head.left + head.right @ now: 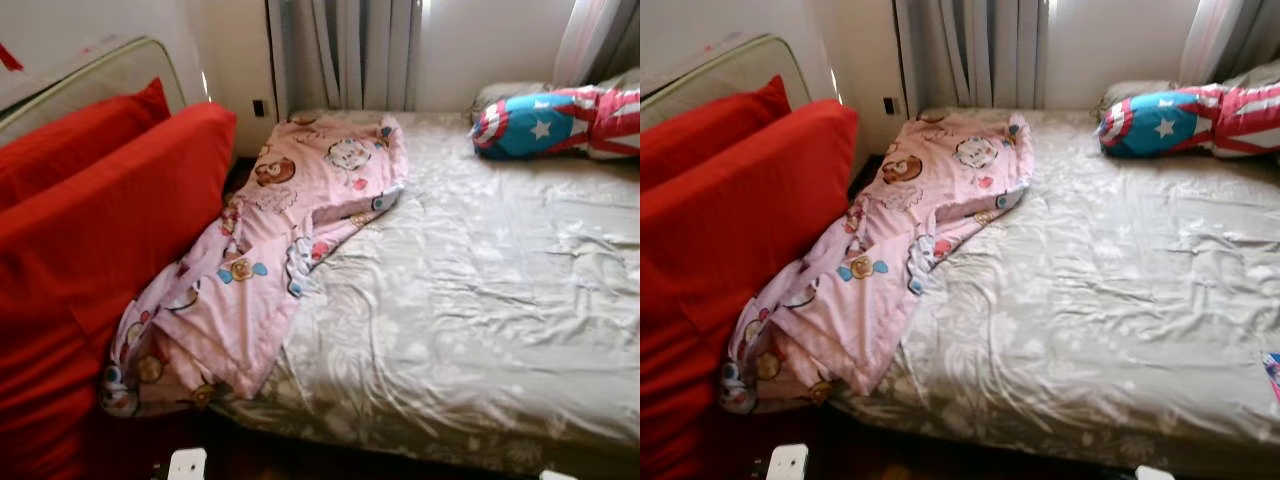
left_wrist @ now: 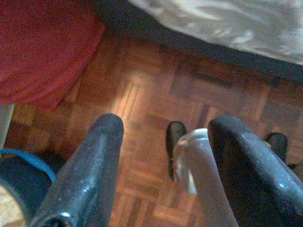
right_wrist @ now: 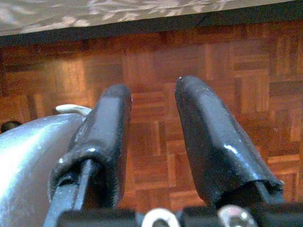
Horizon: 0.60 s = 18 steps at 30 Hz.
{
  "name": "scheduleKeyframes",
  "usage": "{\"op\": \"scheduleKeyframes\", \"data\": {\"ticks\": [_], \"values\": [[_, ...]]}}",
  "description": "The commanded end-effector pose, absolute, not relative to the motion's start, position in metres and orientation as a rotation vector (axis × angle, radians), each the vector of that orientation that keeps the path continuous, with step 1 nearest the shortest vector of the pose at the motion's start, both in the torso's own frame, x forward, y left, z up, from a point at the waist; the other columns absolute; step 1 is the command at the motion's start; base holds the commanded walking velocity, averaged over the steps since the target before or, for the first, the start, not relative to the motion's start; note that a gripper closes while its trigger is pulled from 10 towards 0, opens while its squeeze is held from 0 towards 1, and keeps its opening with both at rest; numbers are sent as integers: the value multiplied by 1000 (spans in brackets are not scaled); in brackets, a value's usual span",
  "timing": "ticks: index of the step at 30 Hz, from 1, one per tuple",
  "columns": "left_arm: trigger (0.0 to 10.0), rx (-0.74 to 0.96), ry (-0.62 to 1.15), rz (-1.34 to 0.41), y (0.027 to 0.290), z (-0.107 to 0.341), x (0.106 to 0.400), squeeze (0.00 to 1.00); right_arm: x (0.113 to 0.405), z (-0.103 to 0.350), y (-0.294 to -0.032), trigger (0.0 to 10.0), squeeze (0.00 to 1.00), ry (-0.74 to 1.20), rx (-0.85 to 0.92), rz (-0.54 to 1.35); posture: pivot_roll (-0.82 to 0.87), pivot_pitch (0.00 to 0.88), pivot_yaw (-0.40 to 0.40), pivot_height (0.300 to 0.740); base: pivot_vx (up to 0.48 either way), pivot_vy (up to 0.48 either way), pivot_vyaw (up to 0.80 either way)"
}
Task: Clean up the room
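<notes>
Blanket (image 1: 268,250): pink cartoon print, crumpled along bed's left edge, lower end spilling over the corner beside the red sofa (image 1: 95,260).
Left gripper (image 2: 163,127): fingers spread wide, nothing held, above parquet floor (image 2: 142,94).
Right gripper (image 3: 154,92): fingers parted, empty, over parquet near bed edge.
Bed (image 1: 480,290): grey sheet, rumpled.
Pillow (image 1: 535,122): star-patterned, at far right.

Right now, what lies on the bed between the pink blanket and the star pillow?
Nothing: bare, wrinkled grey sheet runs from the pink blanket to the star pillow, seen in both eye views.
</notes>
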<state>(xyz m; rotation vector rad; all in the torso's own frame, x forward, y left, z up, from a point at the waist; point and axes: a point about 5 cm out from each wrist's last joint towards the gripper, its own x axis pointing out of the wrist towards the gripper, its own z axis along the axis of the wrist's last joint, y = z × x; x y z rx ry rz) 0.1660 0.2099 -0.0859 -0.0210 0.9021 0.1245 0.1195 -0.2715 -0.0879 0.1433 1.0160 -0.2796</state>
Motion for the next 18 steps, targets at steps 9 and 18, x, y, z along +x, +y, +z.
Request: {"op": "scheduleKeyframes", "data": {"ticks": [9, 18], "values": [[10000, -10, 945, 140, 216, -90, 155, 0, 121, -88, -268, 10000, 0, 1012, 151, -271, -73, 58, 34, 740, 0, 386, 0], [10000, -10, 944, 140, 215, -90, 155, 0, 121, -88, -269, 10000, 0, 1011, 150, -271, -69, 58, 30, 740, 0, 381, 0]]}}
